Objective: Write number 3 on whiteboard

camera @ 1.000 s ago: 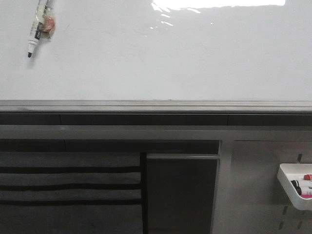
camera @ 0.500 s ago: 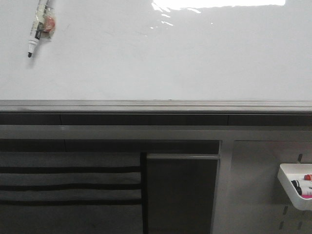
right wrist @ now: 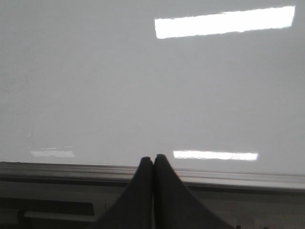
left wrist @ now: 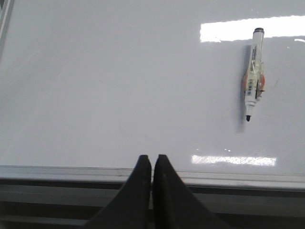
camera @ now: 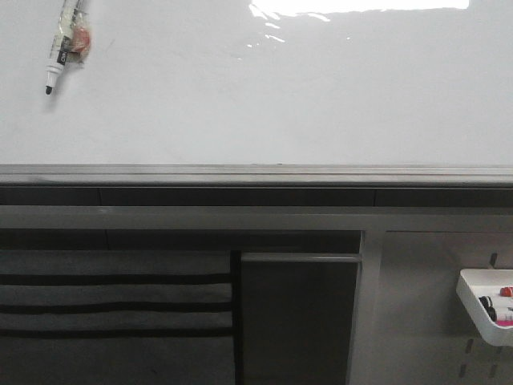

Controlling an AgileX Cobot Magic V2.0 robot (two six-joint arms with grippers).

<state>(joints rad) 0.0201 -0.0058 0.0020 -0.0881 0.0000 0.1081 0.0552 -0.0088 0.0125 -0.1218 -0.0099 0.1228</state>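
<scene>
The whiteboard [camera: 264, 88] fills the upper front view, glossy white and blank; no number 3 shows on it. A marker [camera: 64, 44] with a black tip lies on the board at its left, tip toward the rail; it also shows in the left wrist view [left wrist: 253, 74]. My left gripper [left wrist: 152, 160] is shut and empty, its tips over the board's near rail, well away from the marker. My right gripper [right wrist: 153, 158] is shut and empty over the rail. Neither gripper shows in the front view.
A grey metal rail [camera: 256, 174] edges the board's near side. Below it stand a dark panel [camera: 296, 317] and a slatted dark surface [camera: 112, 305]. A white tray [camera: 487, 305] with several markers hangs on the grey perforated panel at lower right.
</scene>
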